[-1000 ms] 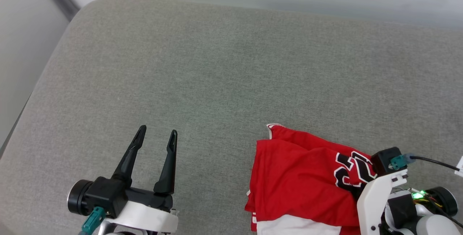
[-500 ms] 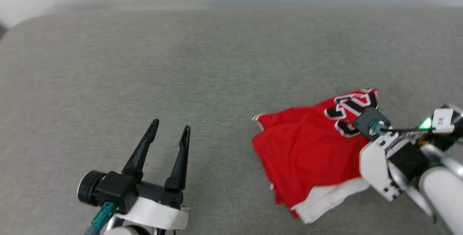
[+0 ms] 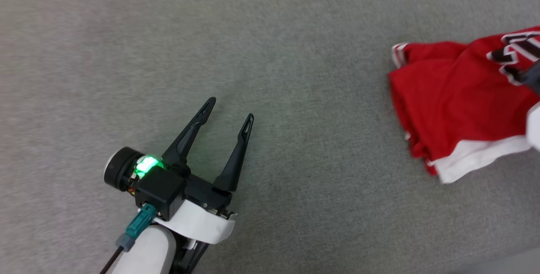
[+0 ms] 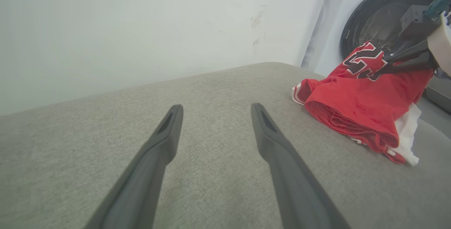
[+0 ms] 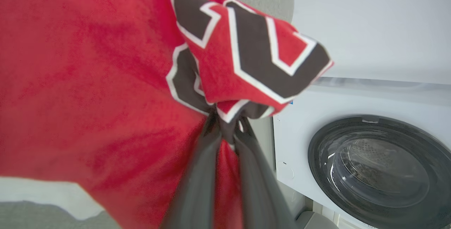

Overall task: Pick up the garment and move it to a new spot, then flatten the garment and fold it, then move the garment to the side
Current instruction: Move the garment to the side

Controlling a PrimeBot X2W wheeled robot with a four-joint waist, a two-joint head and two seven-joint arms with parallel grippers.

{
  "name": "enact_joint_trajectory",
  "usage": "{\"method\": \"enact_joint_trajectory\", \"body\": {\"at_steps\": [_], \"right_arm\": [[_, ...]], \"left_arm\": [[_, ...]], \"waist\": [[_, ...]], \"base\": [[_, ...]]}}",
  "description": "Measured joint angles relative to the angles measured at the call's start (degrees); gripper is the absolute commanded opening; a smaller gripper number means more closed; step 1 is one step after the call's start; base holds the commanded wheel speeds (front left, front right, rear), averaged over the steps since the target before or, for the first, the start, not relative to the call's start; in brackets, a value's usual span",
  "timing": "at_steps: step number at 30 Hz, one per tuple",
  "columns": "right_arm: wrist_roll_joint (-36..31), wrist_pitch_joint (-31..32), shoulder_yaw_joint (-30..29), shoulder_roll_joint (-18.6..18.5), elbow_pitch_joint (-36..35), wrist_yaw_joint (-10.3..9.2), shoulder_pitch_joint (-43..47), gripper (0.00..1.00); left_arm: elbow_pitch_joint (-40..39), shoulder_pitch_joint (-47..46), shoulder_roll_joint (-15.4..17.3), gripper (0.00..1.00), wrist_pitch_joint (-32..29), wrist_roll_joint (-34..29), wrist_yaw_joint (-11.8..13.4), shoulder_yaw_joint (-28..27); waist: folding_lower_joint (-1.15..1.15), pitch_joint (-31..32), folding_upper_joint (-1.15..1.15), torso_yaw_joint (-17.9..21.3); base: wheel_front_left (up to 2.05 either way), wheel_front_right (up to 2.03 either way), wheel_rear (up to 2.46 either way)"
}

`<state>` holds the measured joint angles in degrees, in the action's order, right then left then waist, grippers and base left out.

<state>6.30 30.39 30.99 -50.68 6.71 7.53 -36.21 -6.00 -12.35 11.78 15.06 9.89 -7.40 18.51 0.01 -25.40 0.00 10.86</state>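
Left end effector (image 3: 230, 108): fingers spread wide, empty, over grey fabric tabletop (image 3: 295, 55). Garment (image 3: 447, 97): bunched at tabletop's right side; soft, light, likely to sag; best taken at hem or shoulders. Right end effector (image 5: 227, 125): clamped on garment's lettered fold. Washing machine (image 5: 373, 165), white wall (image 4: 141, 28) beyond.

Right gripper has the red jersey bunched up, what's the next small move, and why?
Probably carry the jersey toward the right side of the grey cushion and lay it down: the right gripper is shut on its lettering, the cloth sits crumpled near the cushion's edge, and the left gripper stands open, apart from it.
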Motion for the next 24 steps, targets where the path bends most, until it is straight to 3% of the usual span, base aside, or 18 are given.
{"method": "enact_joint_trajectory", "body": {"at_steps": [5, 10, 23, 24], "right_arm": [[-1.92, -7.23, -4.20, -0.32, 8.60, 0.01, -2.84, 0.00], [-5.16, -10.24, -8.04, -0.74, 15.93, 0.01, -4.05, 0.00], [-10.66, -16.39, -21.07, -0.14, 27.41, 0.01, -4.12, 0.00], [-11.32, -16.80, -22.03, 0.29, 28.07, 0.01, -4.28, 0.17]], "left_arm": [[0.02, -2.84, 2.34, 1.00, 0.00, -0.12, 0.00, 2.01], [-0.68, -5.19, 4.04, 1.00, 0.00, -0.12, 0.00, 2.63], [-2.05, -7.56, 4.30, 1.00, 0.25, -0.11, -0.15, 3.64], [-1.96, -7.62, 4.23, 1.00, 0.25, -0.11, -0.14, 3.60]], "waist": [[0.00, -4.92, 0.00, 2.76], [0.00, -9.40, 0.00, 3.94], [0.00, -13.80, 0.00, 1.34], [0.00, -13.67, 0.00, 1.16]], "base": [[0.00, 0.00, 0.00], [0.00, 0.00, 0.00], [0.00, 0.00, 0.00], [0.00, 0.00, 0.00]]}}
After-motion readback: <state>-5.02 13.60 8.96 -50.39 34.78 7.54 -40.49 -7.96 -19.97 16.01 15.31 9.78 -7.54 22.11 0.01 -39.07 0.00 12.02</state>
